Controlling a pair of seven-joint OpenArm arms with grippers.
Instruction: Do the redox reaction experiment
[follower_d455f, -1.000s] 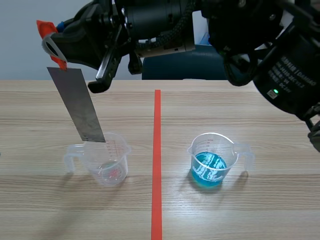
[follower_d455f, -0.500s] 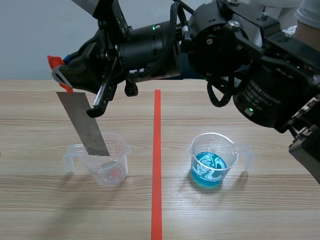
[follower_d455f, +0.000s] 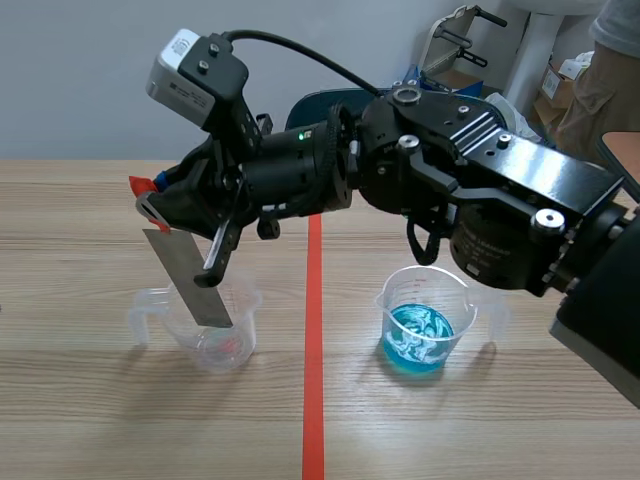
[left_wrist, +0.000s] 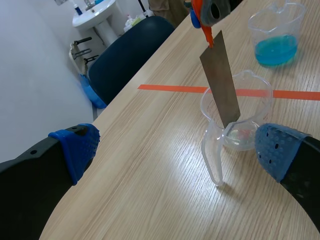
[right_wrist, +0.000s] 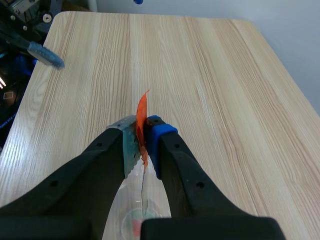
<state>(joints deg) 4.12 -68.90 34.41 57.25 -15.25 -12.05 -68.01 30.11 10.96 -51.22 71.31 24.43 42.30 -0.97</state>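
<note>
I'm bringing my right gripper (follower_d455f: 158, 203) down over the clear beaker (follower_d455f: 215, 335), clamped on the taped top of the metal strip (follower_d455f: 190, 280). A second ago the strip was hanging above the rim; its lower end is now dipping inside. The blue solution beaker (follower_d455f: 420, 325) is sitting untouched across the tape line, so I judge the reaction isn't started. My left gripper (left_wrist: 177, 150) is idling, fingers wide apart.

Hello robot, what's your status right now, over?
Right gripper shut on metal strip, lower end inside clear beaker. Left gripper open, beside that beaker. Blue-liquid beaker stands apart across the tape line; nothing blocking.
</note>
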